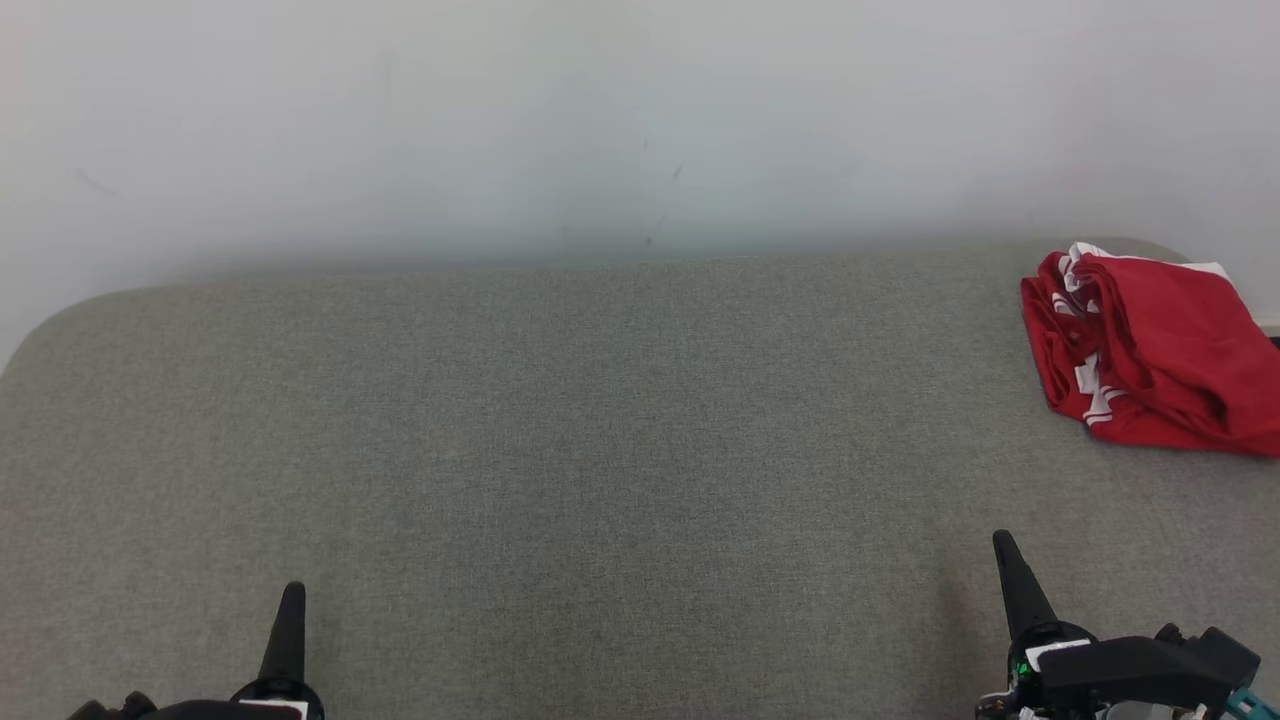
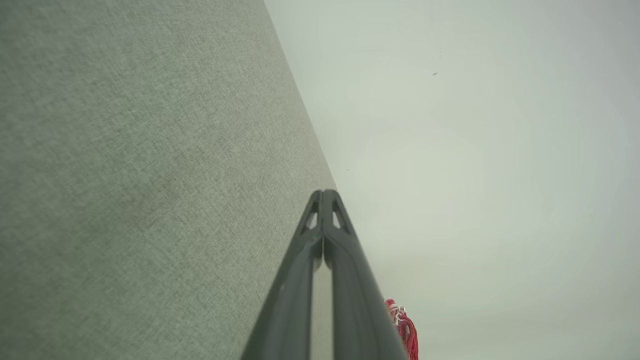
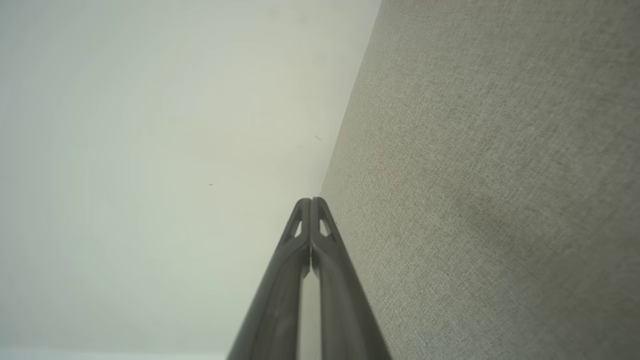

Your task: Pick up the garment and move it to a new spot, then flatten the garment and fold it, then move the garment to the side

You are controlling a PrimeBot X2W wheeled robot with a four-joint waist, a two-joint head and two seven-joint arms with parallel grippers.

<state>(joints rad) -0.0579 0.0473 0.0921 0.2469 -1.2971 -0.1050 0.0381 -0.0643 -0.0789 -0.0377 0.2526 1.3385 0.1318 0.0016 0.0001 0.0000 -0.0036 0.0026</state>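
- My left gripper [image 1: 292,598] is at the bottom left of the head view. It is closed, and it points up over the table [image 1: 600,450].
- In my left wrist view, its two dark fingers [image 2: 350,280] are pressed together and touch at the tips.
- My right gripper [image 1: 1004,548] is at the bottom right of the head view. It is closed too, and it leans a little to the left.
- In my right wrist view, its two fingers [image 3: 280,290] touch at the tips, with a thin slit lower down.
- The table is covered in grey cloth with a fine weave. Its far left corner is round.
- The garment [image 1: 1150,350] is red with some white bits. It lies in a soft, folded heap on the table, at the far right, close to the back edge.
- The right side of the garment is cut off by the edge of the head view.
- The garment is on the same side as my right gripper, but well apart from it. It is far from my left gripper.
- A small red and white bit of the garment peeks out beside my left fingers in the left wrist view.
- Behind the table is a pale wall [image 1: 600,120] with a few tiny dark marks.
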